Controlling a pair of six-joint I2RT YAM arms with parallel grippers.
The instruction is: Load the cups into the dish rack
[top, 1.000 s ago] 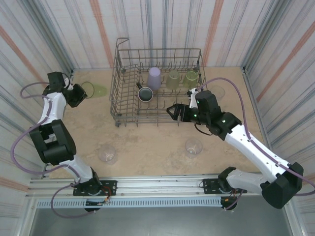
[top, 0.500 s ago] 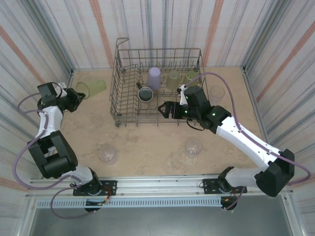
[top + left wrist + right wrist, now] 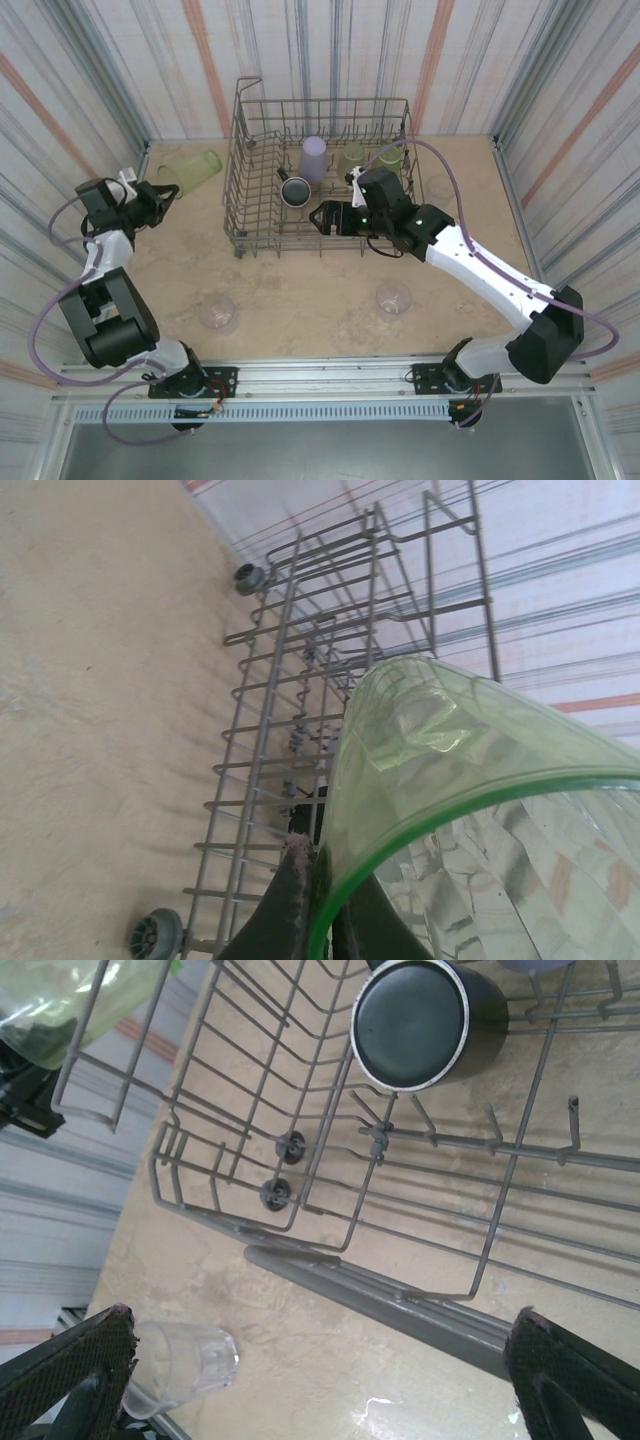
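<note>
A translucent yellow-green cup (image 3: 192, 168) hangs tilted to the left of the dish rack (image 3: 262, 240), and my left gripper (image 3: 160, 190) is shut on its rim. In the left wrist view the two fingers (image 3: 285, 905) pinch the green rim of that cup (image 3: 450, 750), with the rack (image 3: 300, 680) behind. My right gripper (image 3: 325, 218) stands open over the rack's front rail (image 3: 400, 1300), nothing between its fingertips (image 3: 75, 1360). Inside the rack stand a lavender cup (image 3: 314, 158) and two yellow-green cups (image 3: 352, 158). Two clear cups (image 3: 218, 313) (image 3: 394, 298) rest on the table in front.
A dark round mug (image 3: 294, 188) (image 3: 415, 1020) stands upright inside the rack. Striped walls close the table in on three sides. The rack has small wheels (image 3: 275, 1195) along its bottom. A clear cup (image 3: 185, 1365) sits below the right gripper's left finger.
My left gripper has risen, the green cup in it now off the table and tilted. The right arm has slid left along the rack's front.
</note>
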